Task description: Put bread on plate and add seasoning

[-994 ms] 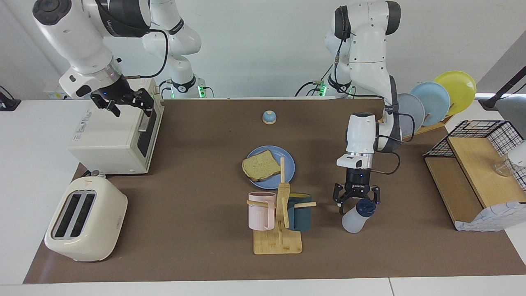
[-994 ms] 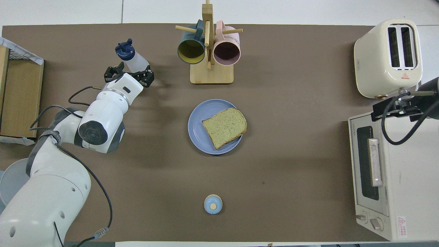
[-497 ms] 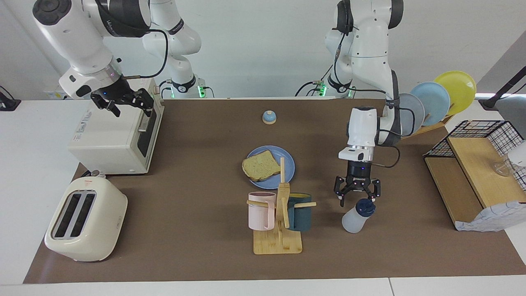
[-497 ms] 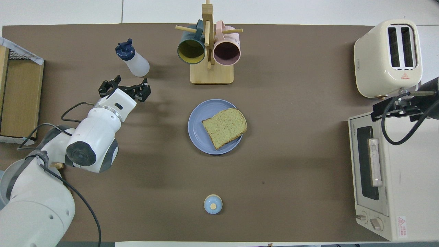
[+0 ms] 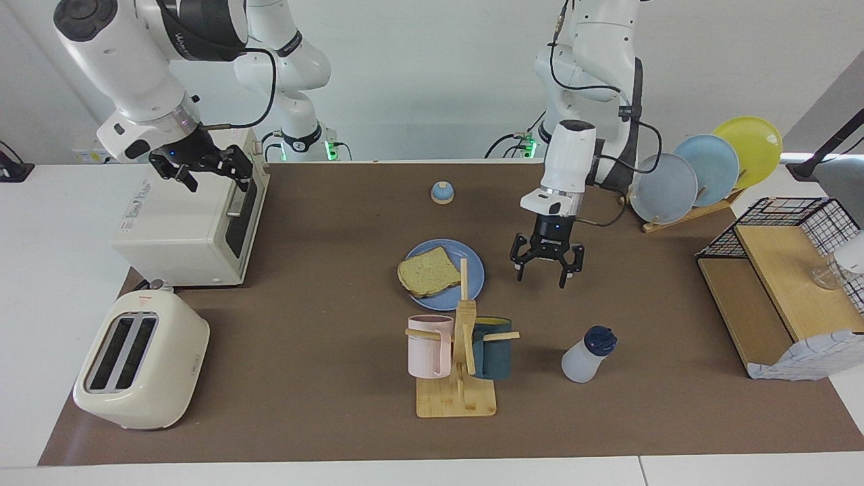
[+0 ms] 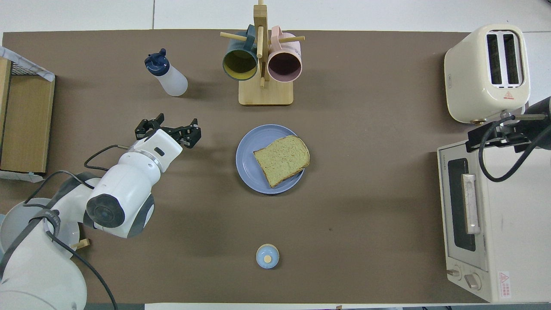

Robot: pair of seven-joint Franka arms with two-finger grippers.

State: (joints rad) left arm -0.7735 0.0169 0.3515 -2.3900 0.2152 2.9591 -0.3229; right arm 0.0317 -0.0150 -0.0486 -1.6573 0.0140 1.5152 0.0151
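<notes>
Brown desk [image 5: 324,297]: bread [image 5: 428,271] lies on the plate [image 5: 472,264]; bottle [image 5: 584,354] stands free; left gripper [image 5: 547,264] empty beside the plate, right gripper [image 5: 206,165] waits over the oven [image 5: 182,229], both fingers spread; seasoning looks finished

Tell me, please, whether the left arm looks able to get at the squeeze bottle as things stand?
Probably yes. The left gripper hangs open and empty over bare mat beside the blue plate, and the squeeze bottle stands upright, farther from the robots, with open mat between. The mug rack stands to one side, apart.
</notes>
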